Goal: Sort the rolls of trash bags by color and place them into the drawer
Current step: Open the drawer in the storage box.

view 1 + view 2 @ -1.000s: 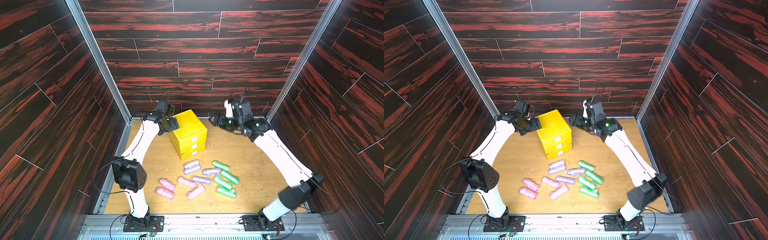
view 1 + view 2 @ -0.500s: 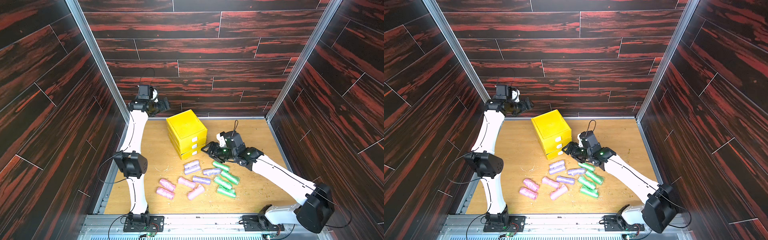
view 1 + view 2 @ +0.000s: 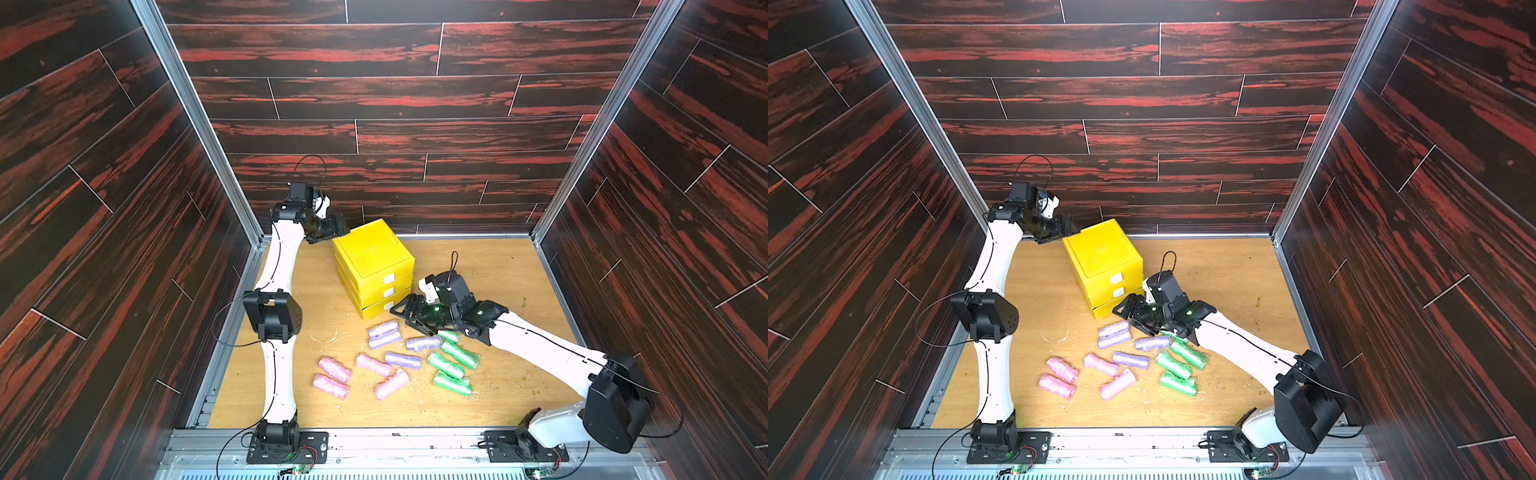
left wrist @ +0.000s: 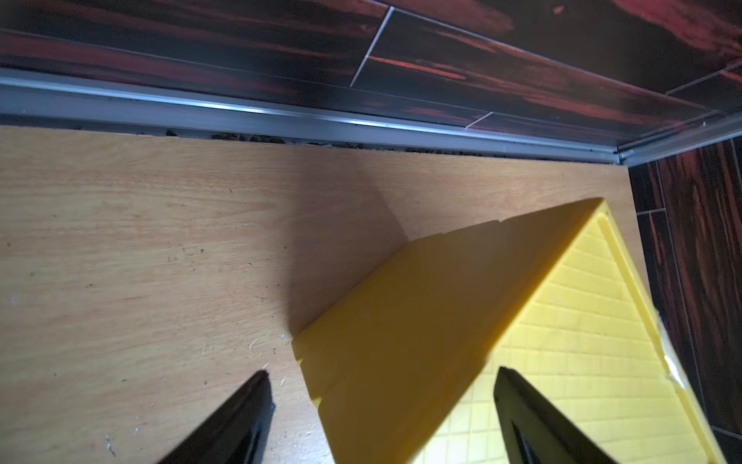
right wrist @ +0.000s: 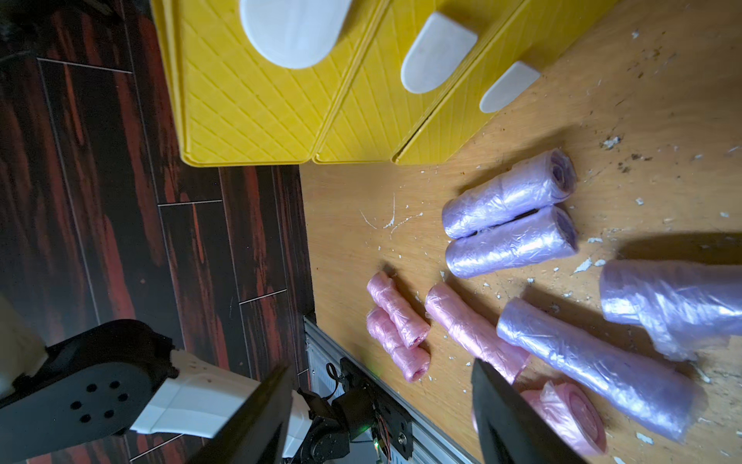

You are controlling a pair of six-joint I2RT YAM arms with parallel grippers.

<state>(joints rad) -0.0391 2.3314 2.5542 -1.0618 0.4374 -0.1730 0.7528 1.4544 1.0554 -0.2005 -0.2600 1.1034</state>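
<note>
The yellow drawer [image 3: 374, 257] [image 3: 1102, 253] stands at the back of the wooden floor, its white tabs [image 5: 437, 52] facing the rolls. Pink rolls [image 3: 334, 369], purple rolls [image 3: 384, 334] [image 5: 510, 219] and green rolls [image 3: 452, 365] [image 3: 1177, 365] lie loose in front of it. My left gripper [image 3: 338, 226] [image 4: 381, 375] hangs open over the chest's back left top corner, holding nothing. My right gripper [image 3: 401, 309] [image 3: 1121, 307] [image 5: 381, 367] stands open and empty just in front of the top drawer, above the purple rolls. One green roll [image 3: 449, 336] is partly hidden under the right wrist.
Dark wood-pattern walls [image 3: 395, 187] close in three sides, with a metal rail [image 4: 361, 124] right behind the chest. Small white scraps [image 5: 391, 219] litter the floor. The left arm's elbow [image 3: 272, 316] stands left of the pink rolls.
The right gripper dropped from beside the chest's top to about the top drawer's height in front of the drawers, then held. The left gripper rose toward the back wall, then came back to the chest's rear corner.
</note>
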